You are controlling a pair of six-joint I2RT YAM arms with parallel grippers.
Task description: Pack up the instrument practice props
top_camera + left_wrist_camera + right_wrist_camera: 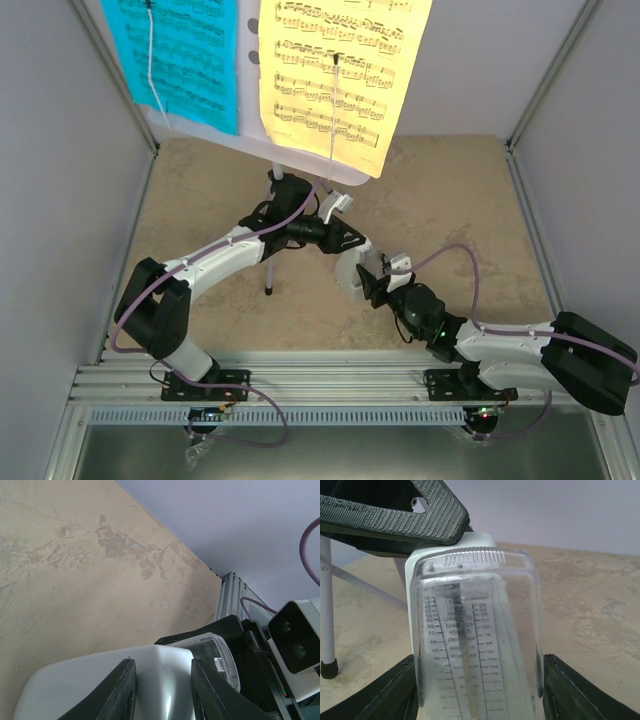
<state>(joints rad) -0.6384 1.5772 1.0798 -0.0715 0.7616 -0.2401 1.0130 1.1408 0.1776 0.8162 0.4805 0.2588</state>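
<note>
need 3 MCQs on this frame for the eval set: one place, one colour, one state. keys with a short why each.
1. Where is the metronome?
A) down by the arms' bases
B) between the left gripper and the right gripper
C) against the left wall

2. What colours are the sheets on the music stand?
A) red and green
B) both white
C) cyan and yellow

3. What is the right gripper doing?
A) shut on the metronome
B) open over bare table
C) holding a sheet

Key:
1 B: fingers of both grippers flank it in both wrist views.
2 C: the cyan sheet hangs beside the yellow sheet.
3 A: its fingers sit against the metronome's two sides.
</note>
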